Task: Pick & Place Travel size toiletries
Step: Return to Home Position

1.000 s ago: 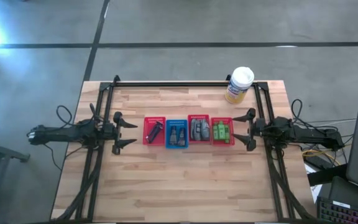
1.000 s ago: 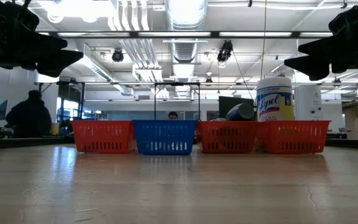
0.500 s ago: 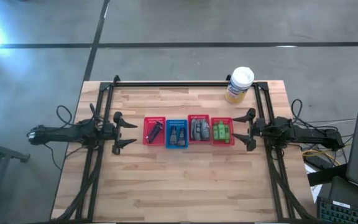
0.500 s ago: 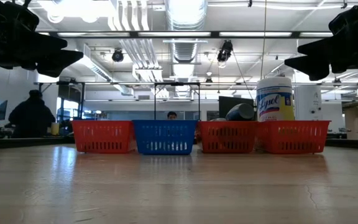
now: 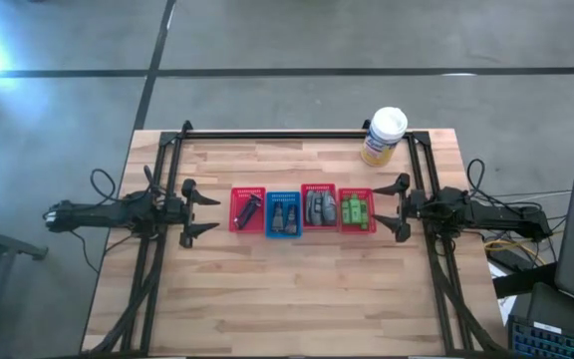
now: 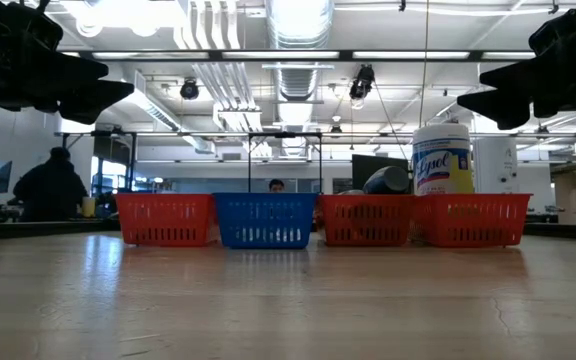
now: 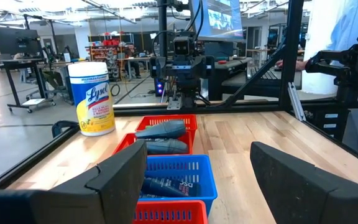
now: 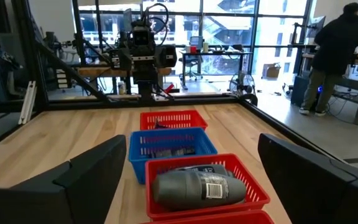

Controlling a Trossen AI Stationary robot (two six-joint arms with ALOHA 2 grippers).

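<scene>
**High view.** Four mesh baskets stand in one row mid-table, and the blue basket (image 5: 283,216) is my marker.
- The razors (image 5: 248,210) lie in the outer red basket (image 5: 247,191) on its left-arm side.
- The small dark bottles (image 5: 283,218) sit inside the blue one.
- The grey oval bottles (image 5: 318,206) fill the middle red basket (image 5: 318,187) on its right-arm side.
- The green bottles (image 5: 356,209) are in the end red basket (image 5: 357,191) beyond that.

Everything is sorted by kind, and I see nothing loose on the wood. The left gripper (image 5: 215,214) hangs off the razor end, fingers spread wide and empty. The right gripper (image 5: 380,207) sits close by the green end, also wide and empty. I judge these to be parked poses, with the job about done. The canister (image 5: 384,136) stands behind and right of the blue basket, clear of both arms.

**Low view.** The baskets touch side to side. One grey bottle pokes above its rim, right of the blue basket. A person (image 6: 50,186) is far behind the table.

**Left wrist view.** The row is seen end-on between wide fingers, with the grey bottles stacked beyond the blue basket.

**Right wrist view.** A grey bottle lies on its side, nearer than the blue basket. Nothing is held.
</scene>
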